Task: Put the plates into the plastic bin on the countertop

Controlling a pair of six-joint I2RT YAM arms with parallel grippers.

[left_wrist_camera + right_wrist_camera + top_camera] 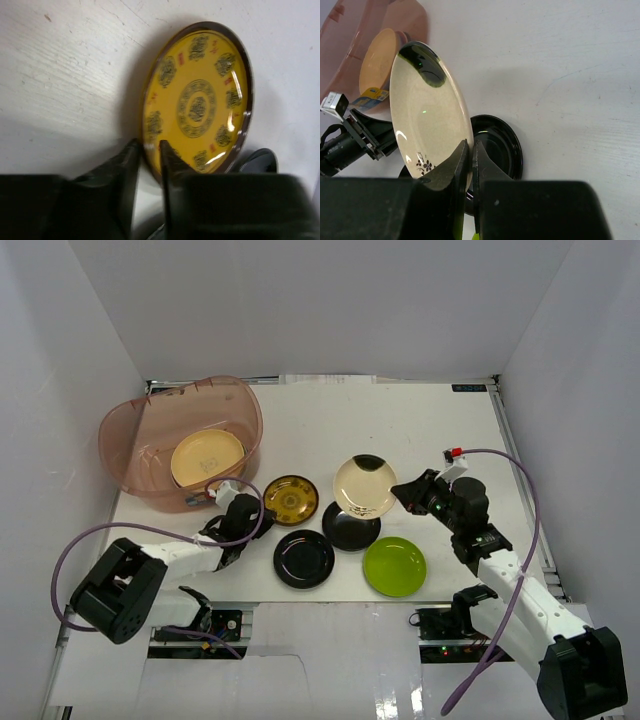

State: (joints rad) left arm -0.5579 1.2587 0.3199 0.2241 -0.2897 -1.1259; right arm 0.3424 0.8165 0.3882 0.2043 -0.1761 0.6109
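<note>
Right tool (470,148) nearly closed, pinching rim of glossy cream round plate (427,107). Translucent pinkish plastic bin (347,47) ahead-left: carry steady, release low. Left tool (149,152) straddles yellow patterned plate (197,105) rim; grip unclear.

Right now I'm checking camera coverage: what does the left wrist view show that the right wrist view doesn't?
Only the left wrist view: the yellow-patterned plate, its rim between the fingers of the left gripper. Only the right wrist view: the cream plate pinched in the right gripper, and the plastic bin with an orange-yellow plate inside. Both: the white countertop.
</note>
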